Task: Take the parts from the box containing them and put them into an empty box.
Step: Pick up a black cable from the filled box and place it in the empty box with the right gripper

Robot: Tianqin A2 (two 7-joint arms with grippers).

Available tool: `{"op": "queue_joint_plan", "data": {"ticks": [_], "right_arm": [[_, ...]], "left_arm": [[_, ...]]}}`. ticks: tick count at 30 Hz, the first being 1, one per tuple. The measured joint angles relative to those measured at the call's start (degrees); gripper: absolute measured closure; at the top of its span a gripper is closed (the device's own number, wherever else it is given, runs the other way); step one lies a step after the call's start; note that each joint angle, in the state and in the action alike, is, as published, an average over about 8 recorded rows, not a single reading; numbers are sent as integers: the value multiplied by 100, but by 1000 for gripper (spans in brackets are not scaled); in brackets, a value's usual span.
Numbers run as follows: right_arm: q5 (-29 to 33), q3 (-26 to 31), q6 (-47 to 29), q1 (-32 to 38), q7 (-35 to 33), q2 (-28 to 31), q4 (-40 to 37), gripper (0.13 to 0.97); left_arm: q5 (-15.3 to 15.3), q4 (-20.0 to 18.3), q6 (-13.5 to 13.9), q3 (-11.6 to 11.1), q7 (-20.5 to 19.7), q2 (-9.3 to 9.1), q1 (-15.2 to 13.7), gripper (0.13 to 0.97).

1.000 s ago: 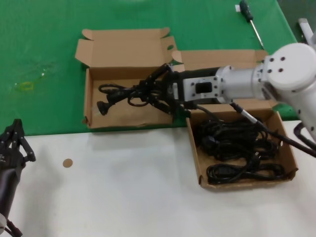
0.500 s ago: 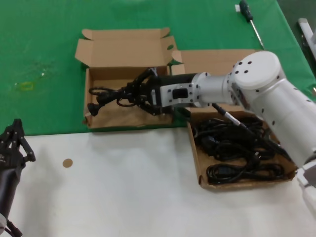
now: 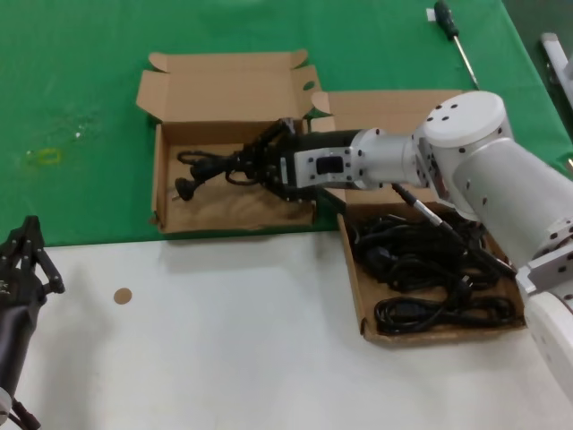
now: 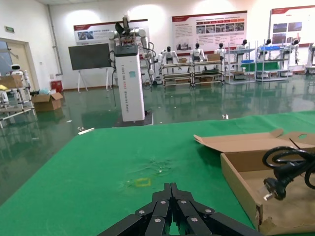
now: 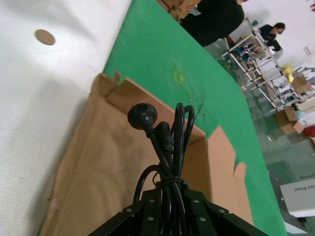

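Reaching across from the right, right hand [image 3: 265, 159] is clamped on one power cord [image 3: 208, 167], holding it inside the smaller box [image 3: 179, 215], plug end toward the box's left wall. Remaining cords [image 3: 430, 264] lie coiled in the larger box [image 3: 355, 287], just right of the smaller one. Left hand [image 3: 25, 255] sits parked low at the worktop's [image 3: 233, 340] near-left edge, fingers pressed together.
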State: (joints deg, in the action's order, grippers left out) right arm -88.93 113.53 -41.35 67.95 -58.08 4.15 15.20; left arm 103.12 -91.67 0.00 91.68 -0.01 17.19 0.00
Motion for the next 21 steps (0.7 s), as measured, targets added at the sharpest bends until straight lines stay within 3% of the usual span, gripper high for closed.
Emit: {"op": "queue_joint_plan", "data": {"ticks": [13, 21], "right_arm": [[116, -8, 39, -113, 296, 126, 286, 870], [163, 10, 16, -223, 472, 232, 565, 793]], "left_arm": [[0, 0, 0, 0, 0, 0, 0, 945], [0, 0, 0, 0, 0, 0, 0, 945]]}}
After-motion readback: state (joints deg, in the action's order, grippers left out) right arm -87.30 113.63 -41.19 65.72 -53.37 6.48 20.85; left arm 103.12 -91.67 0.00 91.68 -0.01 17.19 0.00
